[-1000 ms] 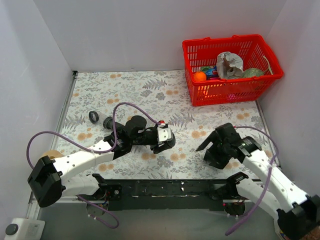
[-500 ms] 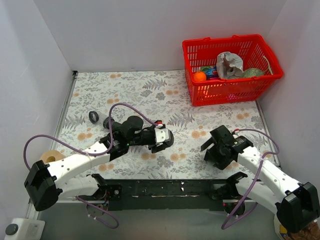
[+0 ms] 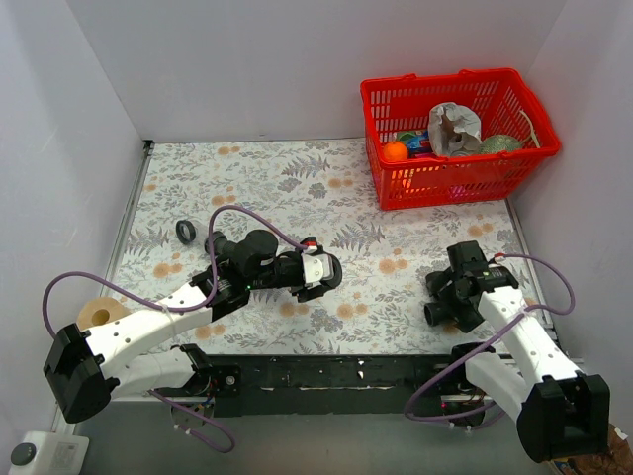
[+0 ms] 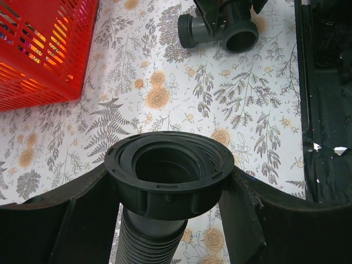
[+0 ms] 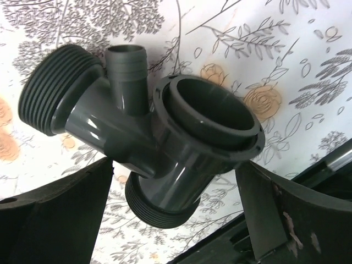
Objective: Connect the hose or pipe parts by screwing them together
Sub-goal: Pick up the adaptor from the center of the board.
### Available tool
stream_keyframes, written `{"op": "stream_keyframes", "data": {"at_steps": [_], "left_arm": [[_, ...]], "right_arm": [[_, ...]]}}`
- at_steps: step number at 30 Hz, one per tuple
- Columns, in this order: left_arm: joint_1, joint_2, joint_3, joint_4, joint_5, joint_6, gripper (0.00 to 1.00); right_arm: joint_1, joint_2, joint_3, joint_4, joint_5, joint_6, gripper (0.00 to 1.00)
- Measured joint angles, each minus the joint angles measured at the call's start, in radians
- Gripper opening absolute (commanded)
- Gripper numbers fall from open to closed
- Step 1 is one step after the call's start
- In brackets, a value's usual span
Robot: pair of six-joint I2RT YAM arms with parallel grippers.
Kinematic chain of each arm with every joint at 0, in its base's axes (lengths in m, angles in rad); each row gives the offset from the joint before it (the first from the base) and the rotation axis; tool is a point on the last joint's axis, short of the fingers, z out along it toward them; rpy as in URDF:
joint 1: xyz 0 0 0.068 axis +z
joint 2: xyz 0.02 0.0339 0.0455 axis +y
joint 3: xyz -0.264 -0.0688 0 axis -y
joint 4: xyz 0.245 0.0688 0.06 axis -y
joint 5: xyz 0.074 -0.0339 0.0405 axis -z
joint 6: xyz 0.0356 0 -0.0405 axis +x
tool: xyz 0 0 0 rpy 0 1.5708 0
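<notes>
While the left tool [image 3: 322, 273] was clamped on the hose [image 4: 168, 201] just under its collar, near the centre of the counter [image 3: 297, 178], the right tool [image 3: 447, 302] stood wide, open around the fitting [image 5: 165, 148] at 4 o'clock. Seen from the left wrist, the fitting lay at 12 o'clock, well apart from the collar's open mouth.

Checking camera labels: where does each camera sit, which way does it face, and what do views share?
Top external: high behind the bases, looking down on the table, left arm and right arm visible.
Left wrist: on the left arm, looking along its fingers past the gripped hose toward the fitting.
Right wrist: on the right arm, looking down between its fingers at the fitting.
Shared: the fitting shows in all three; the red basket in top and left wrist.
</notes>
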Motion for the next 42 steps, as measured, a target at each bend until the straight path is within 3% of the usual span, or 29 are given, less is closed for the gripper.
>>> {"op": "stream_keyframes", "data": {"at_steps": [4,8,11,12,13,14,19,21,23,24,27,33,42], "left_arm": [[0.000,0.000,0.000,0.000,-0.002,0.000,0.13],[0.000,0.000,0.000,0.000,-0.005,0.000,0.13],[0.000,0.000,0.000,0.000,-0.008,0.000,0.13],[0.000,0.000,0.000,0.000,-0.008,0.000,0.13],[0.000,0.000,0.000,0.000,-0.009,-0.001,0.13],[0.000,0.000,0.000,0.000,-0.010,-0.001,0.13],[0.000,0.000,0.000,0.000,-0.013,-0.001,0.13],[0.000,0.000,0.000,0.000,-0.013,-0.001,0.13],[0.000,0.001,0.000,0.000,-0.013,0.000,0.13],[0.000,0.002,0.000,-0.001,-0.013,-0.001,0.13],[0.000,0.005,0.000,-0.006,-0.013,-0.001,0.13],[0.000,0.013,0.000,-0.015,-0.013,0.000,0.13],[0.000,0.014,0.000,-0.021,-0.013,0.006,0.13]], "right_arm": [[-0.053,0.055,0.000,0.013,0.001,-0.084,0.98],[-0.063,0.084,0.000,0.034,0.001,-0.137,0.85],[-0.063,0.094,0.000,0.054,-0.003,-0.164,0.50],[-0.063,0.094,0.000,0.066,-0.004,-0.174,0.21],[-0.063,0.094,-0.002,0.077,-0.006,-0.179,0.06],[-0.063,0.093,-0.003,0.092,-0.009,-0.185,0.01],[-0.067,0.086,-0.011,0.144,-0.019,-0.201,0.02],[-0.067,0.091,-0.011,0.158,-0.031,-0.218,0.10],[-0.067,0.098,-0.011,0.175,-0.048,-0.233,0.32],[-0.068,0.101,-0.011,0.185,-0.057,-0.240,0.50],[-0.068,0.113,-0.011,0.213,-0.084,-0.254,0.64],[-0.068,0.135,0.021,0.186,-0.113,-0.282,0.56],[-0.073,0.058,0.109,0.130,-0.128,-0.294,0.70]]}}
